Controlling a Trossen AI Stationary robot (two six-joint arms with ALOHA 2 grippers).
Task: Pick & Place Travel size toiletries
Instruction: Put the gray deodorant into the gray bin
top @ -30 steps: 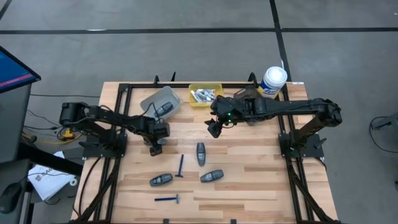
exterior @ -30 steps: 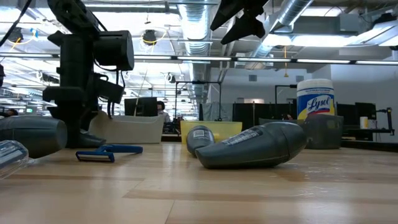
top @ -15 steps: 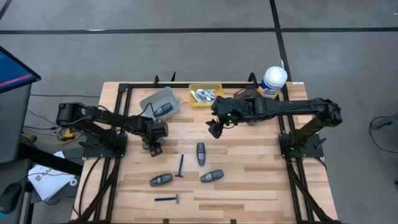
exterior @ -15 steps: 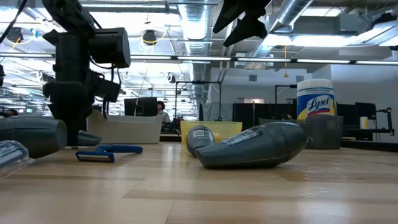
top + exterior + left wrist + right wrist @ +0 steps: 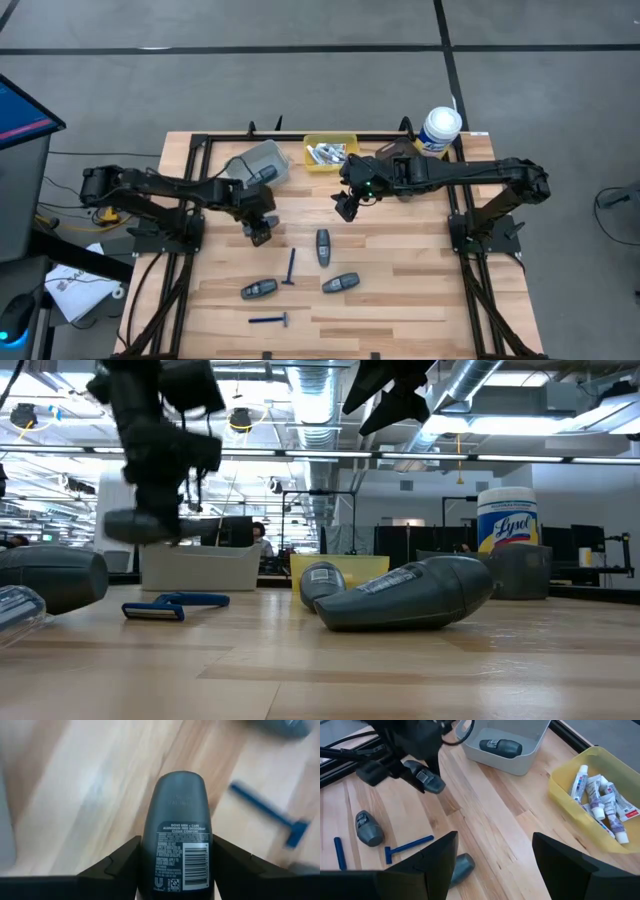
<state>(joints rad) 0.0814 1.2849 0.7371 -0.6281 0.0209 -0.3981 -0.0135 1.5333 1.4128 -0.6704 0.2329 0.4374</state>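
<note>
My left gripper (image 5: 260, 232) is shut on a dark grey oval pod (image 5: 182, 840) above the table's left middle; the low view shows that pod (image 5: 135, 527) in the air. My right gripper (image 5: 345, 208) hovers open above the table's middle, touching nothing. Three more pods lie on their sides on the wood (image 5: 323, 246) (image 5: 341, 283) (image 5: 260, 289). Two thin blue razors lie flat near them (image 5: 291, 267) (image 5: 269, 320). Another pod (image 5: 501, 747) lies in the grey bin (image 5: 250, 160). White mini tubes (image 5: 600, 795) fill the yellow bin (image 5: 348, 140). My left gripper pinches the pod between its two fingers (image 5: 120, 865), one on each long side at the barcode end (image 5: 152, 870). The fingers come from above, pointing down. The pod is lifted clear of the table and lies about level, its rounded end (image 5: 180, 780) pointing away from the wrist.
The big white wipes canister (image 5: 440, 128) stands at the far right corner, a brown bin (image 5: 398, 152) beside it. Grey and yellow bins sit along the far edge. Bare wood lies at the table's right half and near edge.
My left gripper has risen from the table top, carrying the pod up clear of the wood, and has shifted a little toward the table's right.
</note>
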